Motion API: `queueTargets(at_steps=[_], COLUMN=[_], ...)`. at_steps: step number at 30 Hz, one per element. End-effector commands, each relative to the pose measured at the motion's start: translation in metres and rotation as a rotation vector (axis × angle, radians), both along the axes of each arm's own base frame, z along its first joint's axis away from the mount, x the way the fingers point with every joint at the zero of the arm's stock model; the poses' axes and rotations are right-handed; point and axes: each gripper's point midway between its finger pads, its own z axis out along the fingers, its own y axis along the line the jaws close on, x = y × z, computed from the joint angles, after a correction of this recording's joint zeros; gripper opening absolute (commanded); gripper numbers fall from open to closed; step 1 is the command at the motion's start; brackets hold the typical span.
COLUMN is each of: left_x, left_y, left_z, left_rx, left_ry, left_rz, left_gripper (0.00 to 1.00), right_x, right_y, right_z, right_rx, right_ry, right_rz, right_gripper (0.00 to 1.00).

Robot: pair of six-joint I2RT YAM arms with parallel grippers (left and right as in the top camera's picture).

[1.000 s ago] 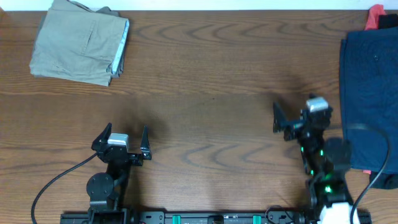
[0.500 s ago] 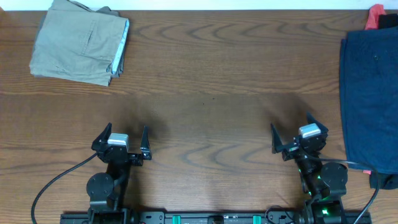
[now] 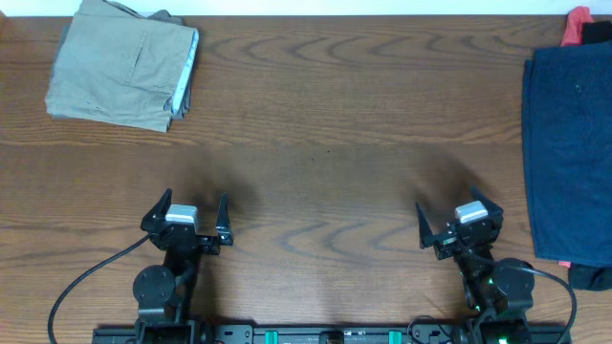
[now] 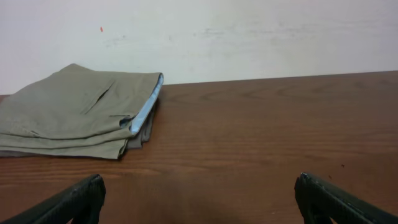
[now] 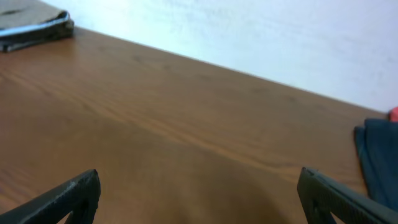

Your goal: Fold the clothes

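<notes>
The pale khaki-green shorts [image 3: 122,65] lie folded at the far left of the table, with a pale blue inner edge on their right side. They also show in the left wrist view [image 4: 81,115] and at the corner of the right wrist view [image 5: 31,25]. A navy blue garment [image 3: 568,143] lies flat along the right edge, and its edge shows in the right wrist view [image 5: 378,158]. My left gripper [image 3: 191,212] is open and empty near the front left. My right gripper [image 3: 454,218] is open and empty near the front right. Darker grey cloth shows beneath the khaki-green shorts.
A red item [image 3: 576,26] sits at the far right corner behind the navy garment. A white wall [image 4: 205,34] runs along the table's back edge. A black cable [image 3: 86,282] trails from the left gripper.
My right arm has drawn back toward the front edge and away from the navy garment, gripper still open. My left arm has not moved.
</notes>
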Motion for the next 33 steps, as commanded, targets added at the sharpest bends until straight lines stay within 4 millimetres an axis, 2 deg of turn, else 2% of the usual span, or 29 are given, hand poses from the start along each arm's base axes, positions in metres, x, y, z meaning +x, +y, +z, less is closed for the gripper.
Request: queueTargets(at_steps=[1, 3, 15, 33], left_x=[-0.001, -0.001, -0.001, -0.001], left_y=[-0.001, -0.001, -0.001, -0.001], left_z=[-0.016, -0.016, -0.016, -0.016], left_rx=[0.008, 0.008, 0.008, 0.008], left_ry=[0.047, 0.047, 0.047, 0.047], left_rz=[-0.006, -0.006, -0.006, -0.006], left_gripper=[0.98, 0.98, 0.98, 0.98], right_x=[0.000, -0.001, 0.001, 0.000], right_y=[-0.009, -0.013, -0.022, -0.017], right_z=[0.010, 0.019, 0.018, 0.018], right_rx=[0.041, 0.069, 0.061, 0.059], right_ry=[-0.034, -0.071, -0.066, -0.068], right_rz=[-0.042, -0.058, -0.106, -0.085], right_gripper=[0.99, 0.99, 0.99, 0.99])
